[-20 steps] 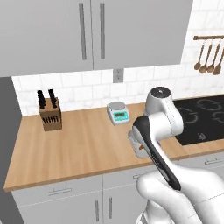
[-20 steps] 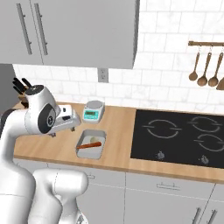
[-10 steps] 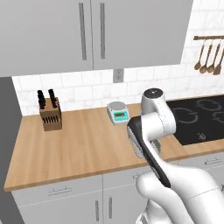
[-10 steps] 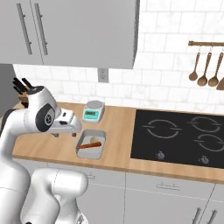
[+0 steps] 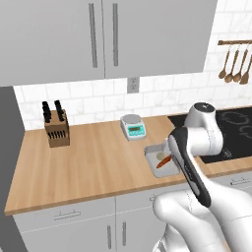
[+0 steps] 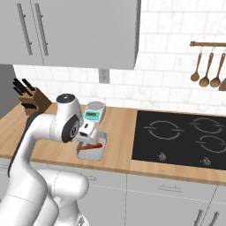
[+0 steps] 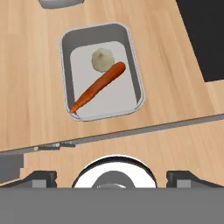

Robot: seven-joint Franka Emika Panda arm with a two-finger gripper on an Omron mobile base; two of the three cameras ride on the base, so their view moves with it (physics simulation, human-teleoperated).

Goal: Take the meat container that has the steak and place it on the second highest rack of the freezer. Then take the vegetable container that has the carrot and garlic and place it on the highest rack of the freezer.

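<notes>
The vegetable container (image 7: 138,78) is a shallow grey tray on the wooden counter near its front edge. Inside it lie an orange carrot (image 7: 98,86) set diagonally and a pale garlic bulb (image 7: 102,59) touching the carrot's thick end. My gripper (image 7: 113,177) hangs short of the tray, open, with both dark fingertips (image 7: 40,177) spread wide and nothing between them. The same tray (image 5: 156,165) with its carrot (image 5: 165,160) sits just left of my arm. In the right base view my hand hides the tray's back left corner. The meat container with the steak is out of view.
A small kitchen scale (image 5: 133,126) stands behind the tray by the wall. A knife block (image 5: 55,128) is at the counter's left. The black cooktop (image 6: 185,139) lies to the right, with utensils (image 6: 205,68) hanging above it. A tall grey panel (image 5: 6,187) borders the counter's left end.
My hand has swung right and down to hang short of the vegetable container. In the left base view the arm has shifted and uncovered the tray. The jaws stayed open.
</notes>
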